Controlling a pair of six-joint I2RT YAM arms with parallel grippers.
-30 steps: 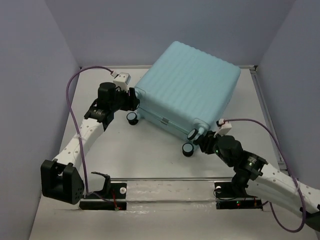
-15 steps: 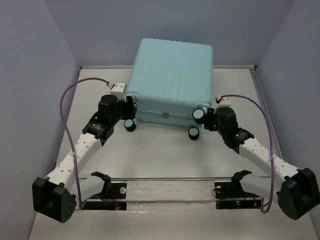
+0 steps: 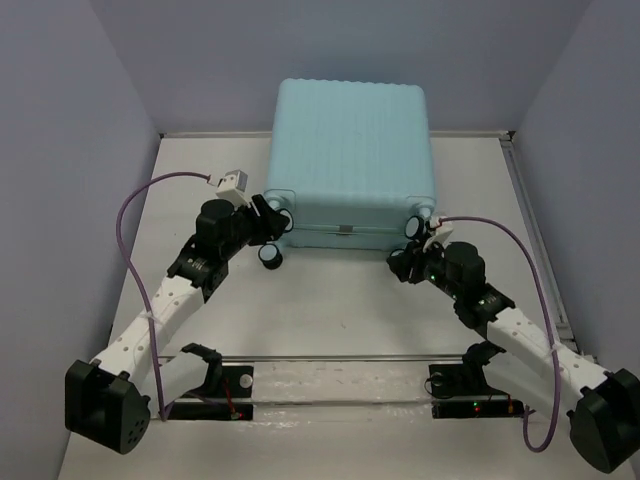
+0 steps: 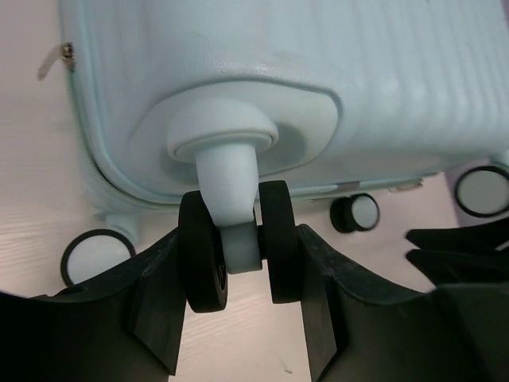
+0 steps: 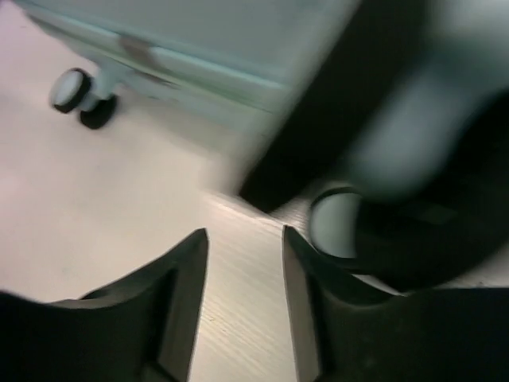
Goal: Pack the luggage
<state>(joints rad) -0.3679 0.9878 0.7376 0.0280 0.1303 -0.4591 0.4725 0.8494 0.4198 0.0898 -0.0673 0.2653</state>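
At the table's (image 3: pixel 320 310) far middle, the luggage (image 3: pixel 350 150), pale mint, ribbed and closed, is lying with wheels toward the near edge. Left gripper (image 4: pixel 238 263) is clamping one wheel (image 4: pixel 203 255); right gripper (image 5: pixel 245 263) is hanging parted, empty.

The top view is bright and even, with soft light from above. The luggage (image 3: pixel 350 150) casts only a thin, pale shadow on the table (image 3: pixel 330 310) along its near side. The left wrist view is sharp, and the close wheel (image 4: pixel 199 255) looks very dark. The right wrist view is smeared and fuzzy, worst on the right.
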